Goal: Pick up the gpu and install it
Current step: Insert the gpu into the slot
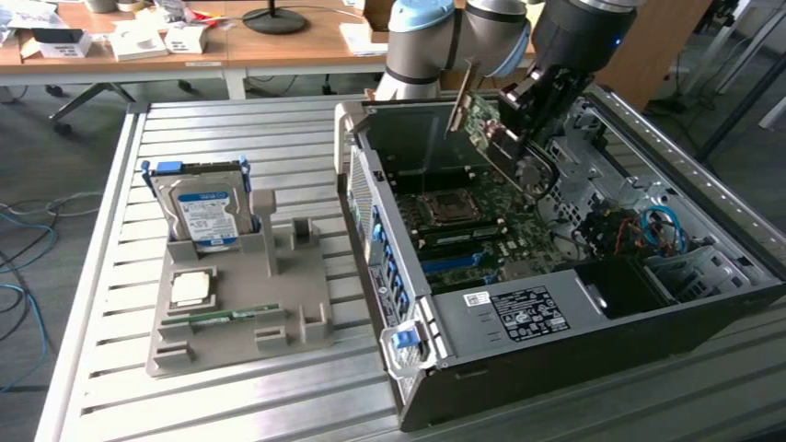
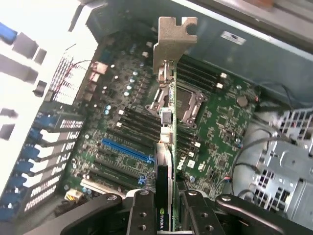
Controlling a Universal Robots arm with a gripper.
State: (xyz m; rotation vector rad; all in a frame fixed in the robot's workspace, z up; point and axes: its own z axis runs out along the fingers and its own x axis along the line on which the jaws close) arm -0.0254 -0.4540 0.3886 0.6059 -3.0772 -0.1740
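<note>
Hand point(image 2: 166, 210) with gpu point(image 2: 167, 127) aslant above motherboard point(image 2: 220, 112)

I stand by a workbench point(image 1: 160, 129) of pale metal slats. It runs under the claw point(image 1: 522, 115) and away toward the exterior view's left, its ridges catching a soft, even light. Behind the claw, well apart from it, is a wooden desk point(image 1: 294, 51) with a warm orange-brown top. White boxes point(image 1: 138, 41) and a black round stand base point(image 1: 272, 20) sit on it, to the exterior view's left of the claw. Beneath the desk, dark splayed chair legs point(image 1: 86, 92) rest on grey floor point(image 1: 50, 157). Nearer on that side, blue cables point(image 1: 25, 226) lie loose. Near the claw, on the exterior view's right, rises a brown wooden panel point(image 1: 657, 55).
</note>
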